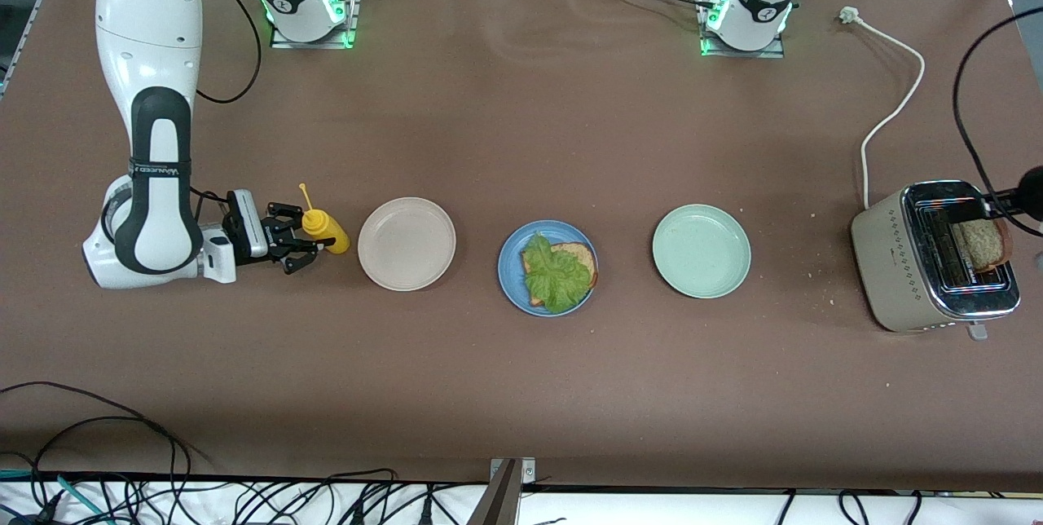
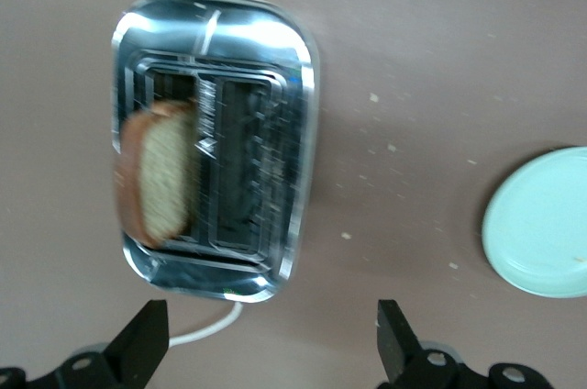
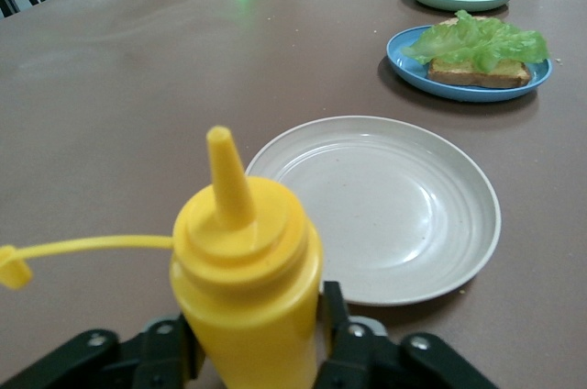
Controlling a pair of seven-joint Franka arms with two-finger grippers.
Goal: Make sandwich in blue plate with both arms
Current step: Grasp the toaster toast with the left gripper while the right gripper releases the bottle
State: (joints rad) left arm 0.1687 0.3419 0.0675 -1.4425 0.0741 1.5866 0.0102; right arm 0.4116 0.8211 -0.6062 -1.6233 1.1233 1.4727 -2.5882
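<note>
Front view: blue plate mid-table holds bread slice under lettuce. Left wrist view: left gripper spread wide over toaster. Right wrist view: right gripper flanks mustard bottle, grip unclear, beside beige plate.

Blue plate at table centre carries one bread slice under lettuce. Right gripper brackets yellow bottle beside beige plate. Toaster holds bread.
</note>
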